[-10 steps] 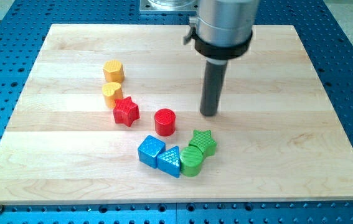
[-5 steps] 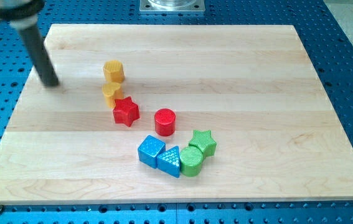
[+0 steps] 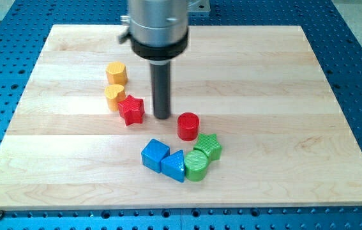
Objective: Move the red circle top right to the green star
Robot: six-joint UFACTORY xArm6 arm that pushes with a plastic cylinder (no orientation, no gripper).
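The red circle [image 3: 188, 126] sits on the wooden board [image 3: 276, 83], just up and left of the green star [image 3: 209, 145] and close to it. My tip [image 3: 162, 117] rests on the board between the red star [image 3: 131, 110] at its left and the red circle at its lower right, a small gap from each.
A green circle [image 3: 196, 166], a blue triangle [image 3: 174, 166] and a blue cube [image 3: 155, 154] lie in a row below the green star. A yellow heart [image 3: 114, 96] and an orange hexagon [image 3: 117, 73] stand above the red star.
My tip swung from right of the red circle to the board's far left, then back beside the red star. The red circle has shifted right and down, closer to the green star.
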